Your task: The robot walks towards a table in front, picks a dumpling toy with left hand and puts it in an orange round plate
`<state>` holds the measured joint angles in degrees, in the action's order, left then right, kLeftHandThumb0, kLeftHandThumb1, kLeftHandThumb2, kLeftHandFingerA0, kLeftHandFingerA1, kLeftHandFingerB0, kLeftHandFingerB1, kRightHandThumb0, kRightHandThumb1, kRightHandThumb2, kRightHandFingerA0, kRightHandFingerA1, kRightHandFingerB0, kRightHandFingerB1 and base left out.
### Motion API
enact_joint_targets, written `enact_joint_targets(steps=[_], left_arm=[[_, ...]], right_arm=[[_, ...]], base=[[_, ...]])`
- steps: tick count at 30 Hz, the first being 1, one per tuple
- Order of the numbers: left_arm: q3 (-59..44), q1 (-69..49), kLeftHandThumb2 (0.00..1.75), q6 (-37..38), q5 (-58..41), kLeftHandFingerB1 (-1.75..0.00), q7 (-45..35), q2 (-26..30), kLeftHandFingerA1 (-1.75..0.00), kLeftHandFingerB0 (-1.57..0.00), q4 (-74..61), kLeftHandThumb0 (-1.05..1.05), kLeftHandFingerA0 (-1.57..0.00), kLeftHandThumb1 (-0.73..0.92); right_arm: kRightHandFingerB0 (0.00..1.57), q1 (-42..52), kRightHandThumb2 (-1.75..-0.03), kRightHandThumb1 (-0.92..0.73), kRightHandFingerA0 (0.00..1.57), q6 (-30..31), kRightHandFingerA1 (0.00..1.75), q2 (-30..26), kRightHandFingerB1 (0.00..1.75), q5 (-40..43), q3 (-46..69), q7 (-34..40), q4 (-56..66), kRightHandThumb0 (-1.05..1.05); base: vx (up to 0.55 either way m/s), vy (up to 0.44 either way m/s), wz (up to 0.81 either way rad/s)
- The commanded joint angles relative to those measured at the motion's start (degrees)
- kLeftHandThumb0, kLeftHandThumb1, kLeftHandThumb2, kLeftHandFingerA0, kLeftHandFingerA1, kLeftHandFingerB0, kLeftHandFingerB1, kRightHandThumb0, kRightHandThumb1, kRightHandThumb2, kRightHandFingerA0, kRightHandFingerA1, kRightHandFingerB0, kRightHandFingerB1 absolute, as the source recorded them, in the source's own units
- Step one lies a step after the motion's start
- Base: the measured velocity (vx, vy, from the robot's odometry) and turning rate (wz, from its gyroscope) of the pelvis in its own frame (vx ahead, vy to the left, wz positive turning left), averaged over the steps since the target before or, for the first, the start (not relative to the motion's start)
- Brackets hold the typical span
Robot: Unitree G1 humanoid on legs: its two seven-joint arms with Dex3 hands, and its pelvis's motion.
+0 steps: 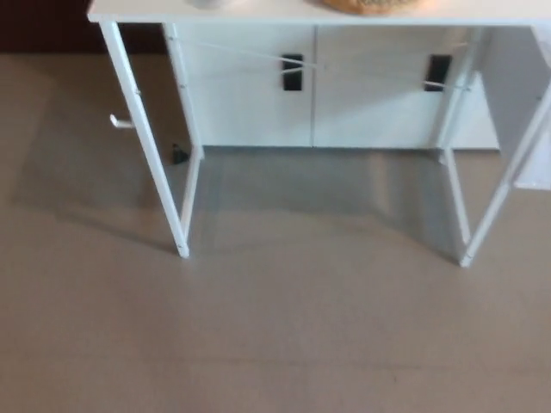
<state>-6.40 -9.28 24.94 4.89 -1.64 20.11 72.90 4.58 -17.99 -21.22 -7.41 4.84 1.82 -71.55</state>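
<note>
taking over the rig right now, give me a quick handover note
Hands: neither the left nor the right is in view.
Things: the white table stands ahead, only its front edge and legs showing. At its top edge sits an orange-brown rim, probably the plate. The dumpling toy cannot be made out; a pale object shows at the edge, unidentifiable.
Done: nothing picked or placed.
Left: finish walking up, pick the dumpling with the left hand, place it in the plate.

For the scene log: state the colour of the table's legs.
White, like the table top; the table legs show best in the head view.
</note>
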Motion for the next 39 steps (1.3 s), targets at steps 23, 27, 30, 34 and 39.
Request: enact_joint_targets(steps=[23,27,30,34,39], left_arm=[[-0.08,-3.73,0.59,0.15,-0.03,-0.40,0.28,0.51,-0.99,-0.37,1.08,-0.53,-0.93,0.64],[-0.16,-4.58,0.58,0.47,-0.01,-0.40,0.44,0.60,-0.91,-0.38,1.22,-0.54,-0.86,0.65],[-0.28,-4.63,0.90,0.46,-0.20,-0.53,0.34,0.51,-0.88,-0.30,1.06,-0.55,-0.80,0.48],[0.17,-4.95,0.59,0.50,0.31,-0.40,1.42,0.36,-0.80,-0.37,0.76,-0.52,-0.76,0.66],[-0.17,-5.30,0.88,0.69,-0.21,-0.53,0.72,0.52,-0.86,-0.32,0.78,-0.58,-0.78,0.49]], right_arm=[[0.39,1.69,-0.93,-0.58,0.69,-0.16,0.69,-0.68,0.51,-0.44,-1.66,-0.20,-0.50,-0.62],[0.45,2.40,-0.62,-0.73,0.75,-0.24,0.65,-0.72,0.37,-0.84,-2.37,-0.51,1.05,-0.60],[0.45,2.59,-0.62,-0.73,0.75,0.02,0.66,-0.75,0.37,-0.69,-2.35,-0.59,1.59,-0.60],[0.46,3.01,-0.62,-0.73,0.73,-0.06,0.63,-0.69,0.37,-0.40,-2.09,-0.66,2.28,-0.61],[0.46,2.84,-0.62,-0.73,0.75,-0.24,0.65,-0.39,0.37,-0.80,-2.33,-0.12,1.37,-0.61]], base=[[0.47,0.038,-0.10],[0.44,-0.144,0.32],[0.42,-0.140,0.29],[0.21,-0.054,0.01],[0.18,0.086,-0.13]])
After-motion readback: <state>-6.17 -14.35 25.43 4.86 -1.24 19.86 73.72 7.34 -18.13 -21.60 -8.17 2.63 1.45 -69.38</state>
